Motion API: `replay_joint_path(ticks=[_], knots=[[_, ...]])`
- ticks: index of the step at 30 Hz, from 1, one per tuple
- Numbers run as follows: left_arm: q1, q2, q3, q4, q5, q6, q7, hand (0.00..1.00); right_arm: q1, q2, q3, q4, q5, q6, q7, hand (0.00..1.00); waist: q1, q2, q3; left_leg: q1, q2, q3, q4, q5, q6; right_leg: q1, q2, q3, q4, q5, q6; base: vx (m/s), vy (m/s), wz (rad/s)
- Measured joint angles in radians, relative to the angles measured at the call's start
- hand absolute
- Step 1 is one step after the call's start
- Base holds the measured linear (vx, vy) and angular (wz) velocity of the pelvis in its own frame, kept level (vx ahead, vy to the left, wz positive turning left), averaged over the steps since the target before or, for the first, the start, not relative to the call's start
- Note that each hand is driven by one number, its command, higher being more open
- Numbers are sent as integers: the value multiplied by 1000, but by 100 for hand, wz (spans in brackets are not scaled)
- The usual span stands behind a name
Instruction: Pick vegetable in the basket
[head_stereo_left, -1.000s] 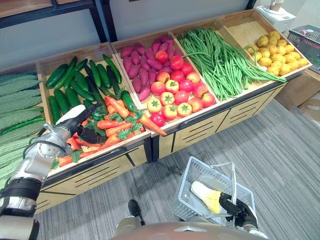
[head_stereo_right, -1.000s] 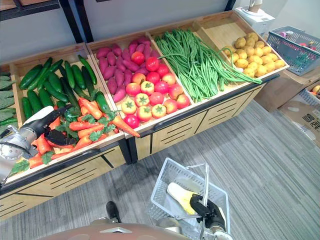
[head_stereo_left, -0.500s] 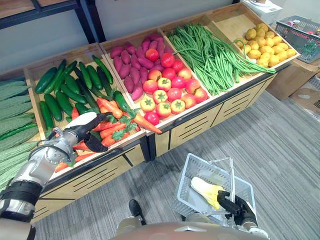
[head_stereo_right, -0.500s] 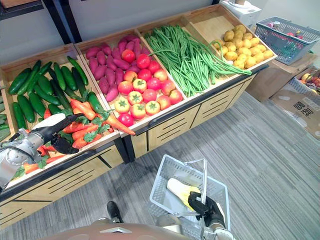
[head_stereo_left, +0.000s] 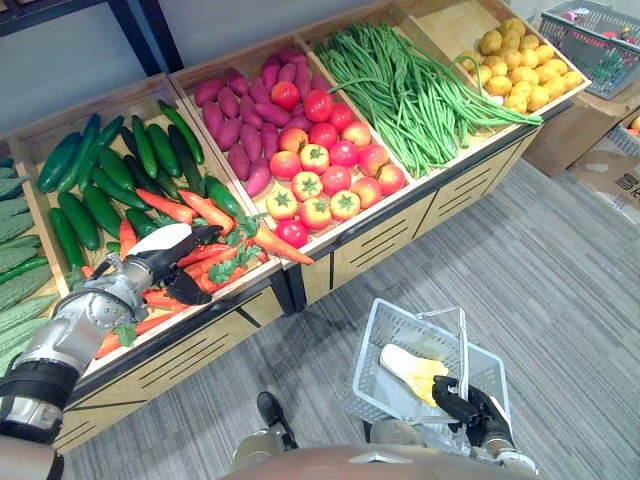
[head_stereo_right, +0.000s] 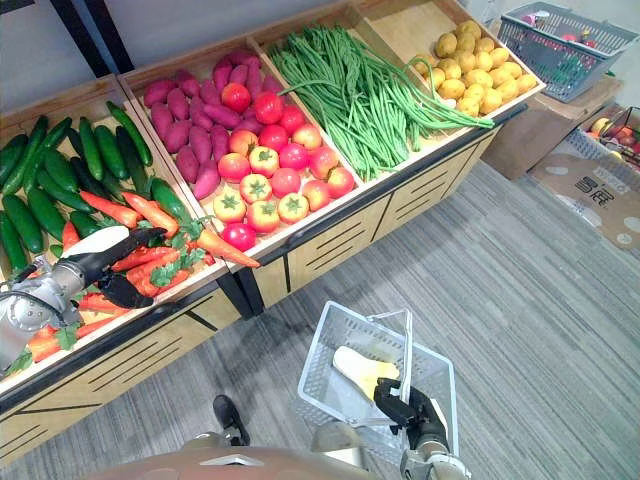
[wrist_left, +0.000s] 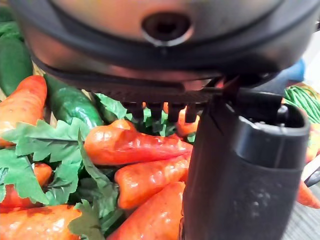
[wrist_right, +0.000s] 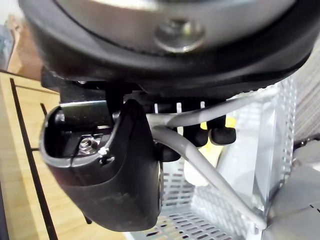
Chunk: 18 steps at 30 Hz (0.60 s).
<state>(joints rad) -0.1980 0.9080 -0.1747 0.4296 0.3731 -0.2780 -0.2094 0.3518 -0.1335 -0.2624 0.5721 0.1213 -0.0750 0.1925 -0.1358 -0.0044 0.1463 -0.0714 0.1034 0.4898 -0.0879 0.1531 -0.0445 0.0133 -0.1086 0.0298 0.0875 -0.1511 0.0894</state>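
Basket (head_stereo_left: 372, 378) hanging from right hand before the stand (head_stereo_left: 392, 240); carrots (head_stereo_left: 272, 243) left of tomatoes (head_stereo_left: 325, 170).

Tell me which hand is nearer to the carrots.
Left. The left hand hovers over the carrots, fingers straight; the right hand grips the basket handle low in front of the produce stand, well away.

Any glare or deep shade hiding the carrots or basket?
Left eye view: even light, no glare on the carrots; left hand open over them. Left wrist view: carrots well lit past the dark hand. Right wrist view: basket bright, right hand dim round its handle.
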Motion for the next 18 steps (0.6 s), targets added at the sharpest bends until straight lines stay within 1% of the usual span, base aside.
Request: replay_joint_path(ticks=[1, 3, 6, 8, 9, 12, 18], knots=[[-12, 0, 1, 0, 0, 0, 2, 100, 0, -8, 1, -8, 0, 0, 2, 0, 2, 10, 2, -16, 6, 1, 0, 2, 0, -19, 5, 2, 3, 8, 0, -30, 3, -8], [-47, 0, 3, 11, 0, 1, 17, 100, 3, -16, 1, -33, 0, 0, 5, 0, 9, 15, 8, -51, 12, 6, 0, 13, 6, -64, 7, 8, 18, 14, -2, -37, 10, -9], [-82, 0, 4, 34, 0, 9, 43, 100, 4, -18, 3, -52, 0, 0, 8, 0, 12, 6, 23, -71, 18, 16, -1, 22, 12, -99, 11, 27, 31, 19, -4, -56, 14, -12], [-92, 0, 7, 34, 0, 13, 64, 100, 14, -21, 14, -75, 0, -1, 8, 0, 12, 6, 29, -93, 25, 20, -3, 24, 15, -124, 13, 32, 35, 26, -4, -65, 4, -10], [-106, -1, 7, 34, 0, 16, 73, 100, 15, -23, 24, -85, 0, -1, 8, 0, 18, 4, 42, -100, 26, 27, -3, 25, 16, -136, 14, 36, 36, 31, -2, -73, 11, -13], [-121, -1, 19, 34, 1, 19, 77, 100, 16, -23, 47, -91, 0, -1, 7, 0, 24, -8, 59, -104, 28, 39, -4, 24, 15, -150, 15, 47, 39, 38, 0, -57, 14, -12], [-153, -1, 13, 30, 49, 10, 97, 100, 17, -26, 65, -120, 1, -6, 3, 0, 32, -6, 70, -133, 29, 56, -4, 33, 24, -186, 15, 56, 62, 44, 4, -6, 9, -4]])
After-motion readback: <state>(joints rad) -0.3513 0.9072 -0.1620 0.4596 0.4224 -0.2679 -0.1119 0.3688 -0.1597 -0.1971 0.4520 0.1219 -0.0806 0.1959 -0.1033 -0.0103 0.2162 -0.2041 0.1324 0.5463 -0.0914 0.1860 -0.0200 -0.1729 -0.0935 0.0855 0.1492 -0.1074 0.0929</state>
